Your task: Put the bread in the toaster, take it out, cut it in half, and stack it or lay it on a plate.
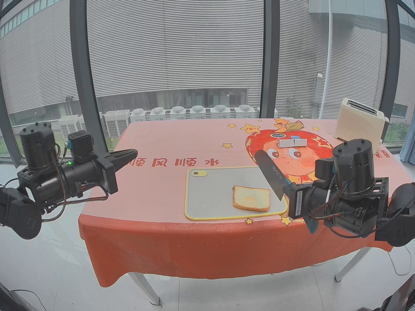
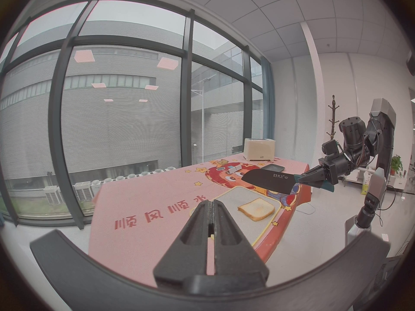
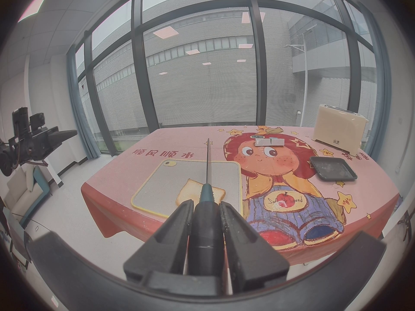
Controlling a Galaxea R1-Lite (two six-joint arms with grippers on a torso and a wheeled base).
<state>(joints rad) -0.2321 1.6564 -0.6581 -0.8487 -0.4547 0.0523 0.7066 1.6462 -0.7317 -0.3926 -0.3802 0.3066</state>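
Observation:
A toasted slice of bread (image 1: 251, 198) lies flat on the right part of the grey, yellow-rimmed cutting board (image 1: 207, 191). My right gripper (image 1: 294, 197) hovers off the board's right corner, shut on the handle of a dark knife (image 1: 270, 173) whose blade slants up over the bread. In the right wrist view the knife (image 3: 207, 160) points across the bread (image 3: 196, 191) from my right gripper (image 3: 206, 206). My left gripper (image 1: 132, 154) hangs shut and empty beside the table's left edge, well away from the board. The cream toaster (image 1: 361, 124) stands at the far right corner.
A dark rectangular plate (image 3: 333, 168) lies on the table's right side, in front of the toaster (image 3: 339, 128). A small white and blue knife rest (image 1: 292, 142) sits behind the board. The far left of the pink tablecloth (image 1: 155, 186) is bare.

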